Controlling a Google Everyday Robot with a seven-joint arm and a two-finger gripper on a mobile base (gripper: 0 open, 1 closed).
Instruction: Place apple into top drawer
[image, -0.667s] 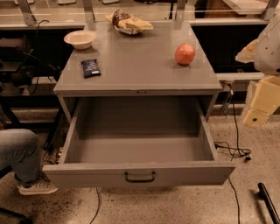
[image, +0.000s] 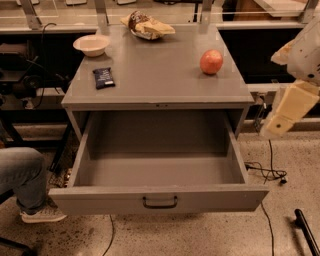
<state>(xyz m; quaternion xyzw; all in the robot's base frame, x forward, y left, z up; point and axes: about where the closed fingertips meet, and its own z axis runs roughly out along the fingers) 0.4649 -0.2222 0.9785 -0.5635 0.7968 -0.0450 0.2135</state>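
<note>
The apple (image: 211, 62), red-orange with a paler patch, rests on the right part of the grey cabinet top (image: 160, 75). The top drawer (image: 160, 197) is pulled wide open below it, empty inside, with a dark curved handle (image: 160, 202) at the centre of its front panel. My gripper (image: 287, 109) is a cream-coloured piece hanging at the right edge of the view, beside the cabinet's right side, higher than the apple and well apart from it. It holds nothing that I can see.
A cream bowl (image: 91, 45) and a small dark snack packet (image: 104, 77) lie on the top's left side. A crumpled chip bag (image: 146, 25) lies at the back. A person's leg and shoe (image: 27, 182) are at the left of the drawer. Cables (image: 267, 172) lie on the floor at right.
My arm and gripper have shifted slightly left at the right edge. The apple and drawer have not moved.
</note>
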